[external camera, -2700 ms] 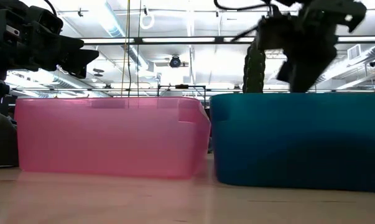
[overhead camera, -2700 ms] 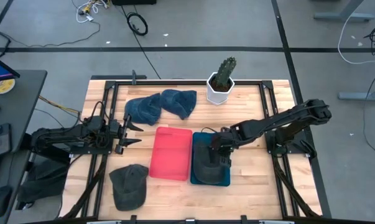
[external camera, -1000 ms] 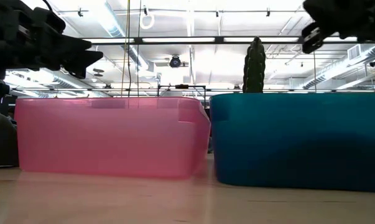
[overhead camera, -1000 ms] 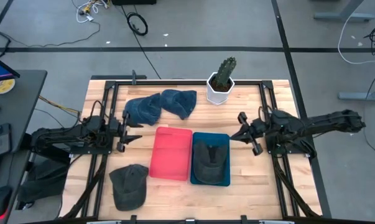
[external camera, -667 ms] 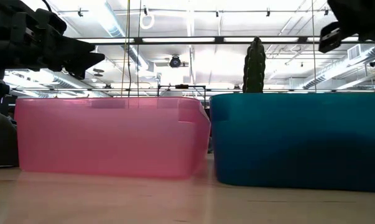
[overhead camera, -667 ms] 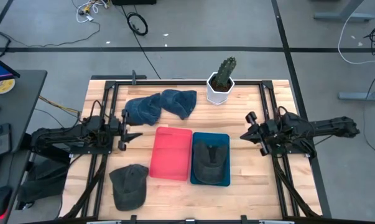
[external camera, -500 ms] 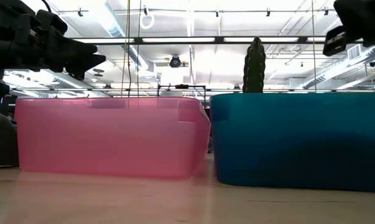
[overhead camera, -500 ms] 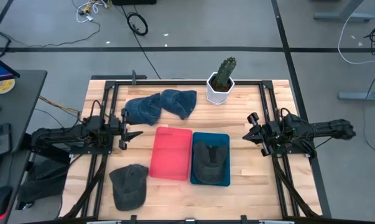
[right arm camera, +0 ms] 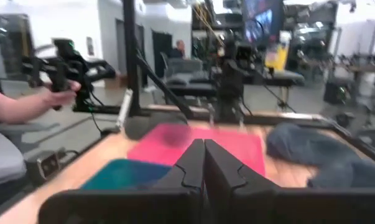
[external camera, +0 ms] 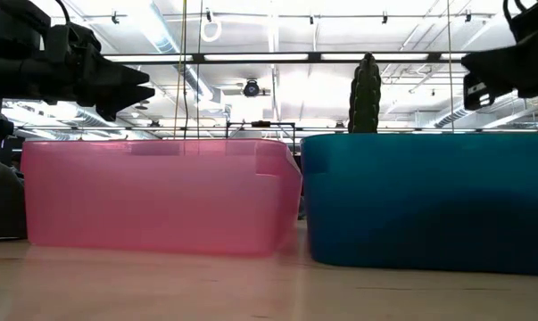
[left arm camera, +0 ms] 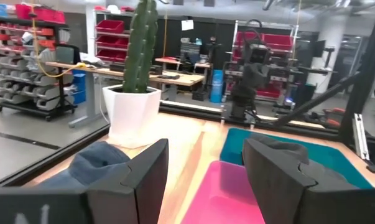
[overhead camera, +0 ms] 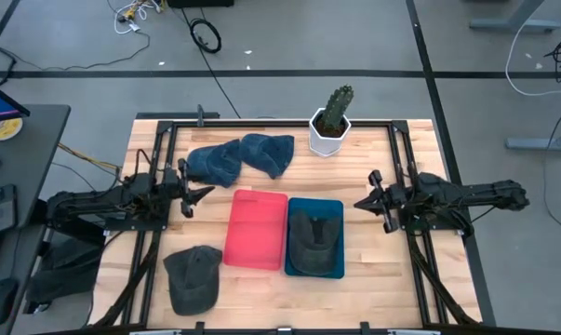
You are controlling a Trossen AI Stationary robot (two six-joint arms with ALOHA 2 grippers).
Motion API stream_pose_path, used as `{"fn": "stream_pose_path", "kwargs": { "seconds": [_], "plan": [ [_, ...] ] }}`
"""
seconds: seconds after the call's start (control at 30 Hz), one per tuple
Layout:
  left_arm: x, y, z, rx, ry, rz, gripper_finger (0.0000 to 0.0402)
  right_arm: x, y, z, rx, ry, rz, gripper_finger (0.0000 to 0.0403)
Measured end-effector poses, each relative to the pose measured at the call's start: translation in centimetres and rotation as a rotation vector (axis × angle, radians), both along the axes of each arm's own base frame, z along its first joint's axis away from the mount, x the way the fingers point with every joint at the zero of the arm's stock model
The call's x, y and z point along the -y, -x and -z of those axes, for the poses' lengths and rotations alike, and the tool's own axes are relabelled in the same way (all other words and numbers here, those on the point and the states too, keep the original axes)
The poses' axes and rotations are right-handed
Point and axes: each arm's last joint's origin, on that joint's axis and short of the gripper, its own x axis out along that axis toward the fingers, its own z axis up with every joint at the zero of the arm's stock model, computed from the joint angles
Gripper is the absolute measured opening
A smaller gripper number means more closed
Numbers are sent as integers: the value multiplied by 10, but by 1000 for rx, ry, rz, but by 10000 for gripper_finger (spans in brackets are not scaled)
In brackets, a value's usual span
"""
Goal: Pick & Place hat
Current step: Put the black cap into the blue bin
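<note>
Hat (overhead camera: 314, 238) in teal bin (overhead camera: 295, 268), R end effector (overhead camera: 370, 202) closed.

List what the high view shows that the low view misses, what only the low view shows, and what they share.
Only the high view: the dark hat lying in the teal bin, the grey hat near the front left, two blue hats at the back, and the cactus's white pot.
Only the low view: the room's ceiling lights beyond the table.
Both: the pink bin, the teal bin, the cactus, the left gripper open, and the right gripper.
</note>
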Motion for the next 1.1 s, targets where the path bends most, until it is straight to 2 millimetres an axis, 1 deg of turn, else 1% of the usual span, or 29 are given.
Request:
{"fn": "stream_pose_path", "kwargs": {
  "seconds": [0.27, 0.47, 0.77, 0.87, 0.93, 1.1],
  "plan": [
    [0, 0, 0, 1, 6, 1, 211, 0, 0, 7, -70, 27, 0, 13],
    [0, 0, 0, -1, -7, -2, 211, 0, 0, 13, -125, 79, 0, 13],
    [0, 0, -1, 18, 13, -3, 211, 0, 0, 14, -125, 100, -1, 13],
    [0, 1, -5, 52, 9, -2, 211, 0, 0, 12, -113, 100, 0, 13],
    [0, 1, -10, 107, 5, 9, 211, 0, 0, 11, -102, 100, 0, 13],
    [4, 5, -25, 256, -32, 124, 211, 0, 0, 11, -102, 88, 0, 13]
  ]
}}
